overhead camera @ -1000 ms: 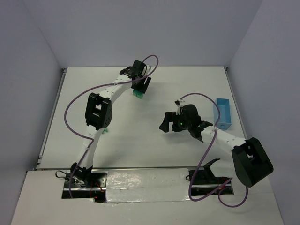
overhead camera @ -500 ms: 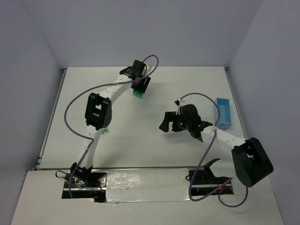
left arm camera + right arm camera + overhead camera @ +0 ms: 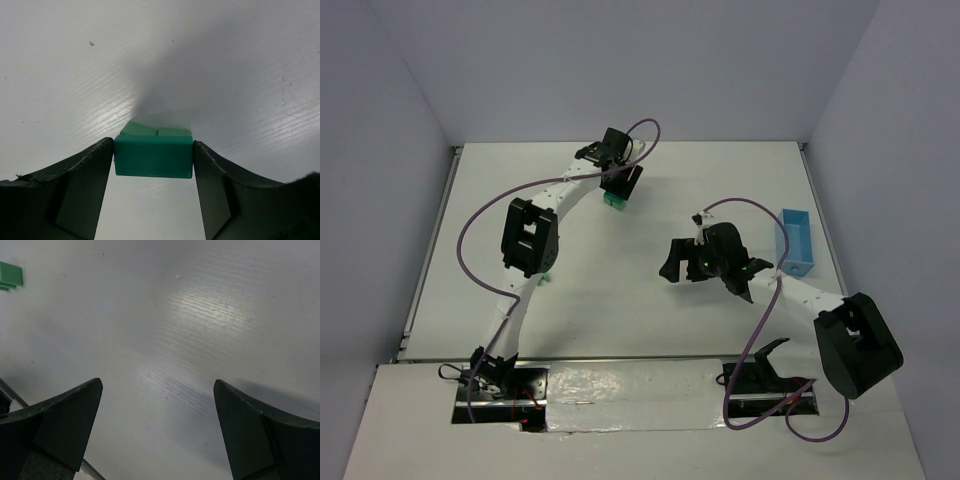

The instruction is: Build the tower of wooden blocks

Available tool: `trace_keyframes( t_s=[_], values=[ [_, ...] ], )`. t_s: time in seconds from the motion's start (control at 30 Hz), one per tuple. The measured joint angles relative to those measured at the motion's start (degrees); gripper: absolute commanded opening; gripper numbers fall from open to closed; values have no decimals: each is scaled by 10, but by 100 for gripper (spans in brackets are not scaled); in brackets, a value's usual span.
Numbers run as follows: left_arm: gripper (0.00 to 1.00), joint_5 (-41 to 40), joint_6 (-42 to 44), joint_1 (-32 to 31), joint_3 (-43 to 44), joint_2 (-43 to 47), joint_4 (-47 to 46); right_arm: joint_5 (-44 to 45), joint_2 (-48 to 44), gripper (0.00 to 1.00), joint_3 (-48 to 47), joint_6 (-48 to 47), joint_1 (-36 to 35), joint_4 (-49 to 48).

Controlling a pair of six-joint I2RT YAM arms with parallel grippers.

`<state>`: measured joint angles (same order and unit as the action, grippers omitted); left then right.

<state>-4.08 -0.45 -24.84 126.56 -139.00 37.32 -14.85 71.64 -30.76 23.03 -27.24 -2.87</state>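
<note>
left gripper (image 3: 153,150): clamped on a green block (image 3: 153,159), one finger against each end.
tower place: far middle of the table (image 3: 650,310), directly under the left gripper.
lower blocks (image 3: 137,129): two green ones side by side, just behind and below the held one.
contact: cannot tell whether seated on the pair or hanging just above.
right gripper (image 3: 157,386): wide apart, holding nothing, well apart from the tower.
risk of tipping: likely if released before lying flat across both lower blocks.
risk of spreading: possible from a sideways push on opening, parting the pair at the seam.
risk of dragging: possible if the wood sticks to one finger.
stray block (image 3: 546,278): beside the left arm's elbow, perhaps knocked away on retreat.
</note>
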Motion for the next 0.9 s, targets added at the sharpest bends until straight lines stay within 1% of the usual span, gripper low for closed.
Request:
trace_keyframes(
  t_s=[0.43,0.53,0.57,0.73,0.77,0.9],
  values=[
    [77,2,7,0,0,0,0,1,6,100,-1,-2,-3,2],
    [81,2,15,0,0,0,0,1,6,100,-1,-2,-5,3],
    [84,2,17,0,0,0,1,1,6,100,-1,-2,-5,3],
    [94,2,20,0,0,0,2,1,6,100,-1,-2,-6,4],
    [99,2,20,0,0,0,2,1,6,100,-1,-2,-6,3],
    [100,2,20,0,0,0,2,1,6,100,-1,-2,-7,4]
  ],
)
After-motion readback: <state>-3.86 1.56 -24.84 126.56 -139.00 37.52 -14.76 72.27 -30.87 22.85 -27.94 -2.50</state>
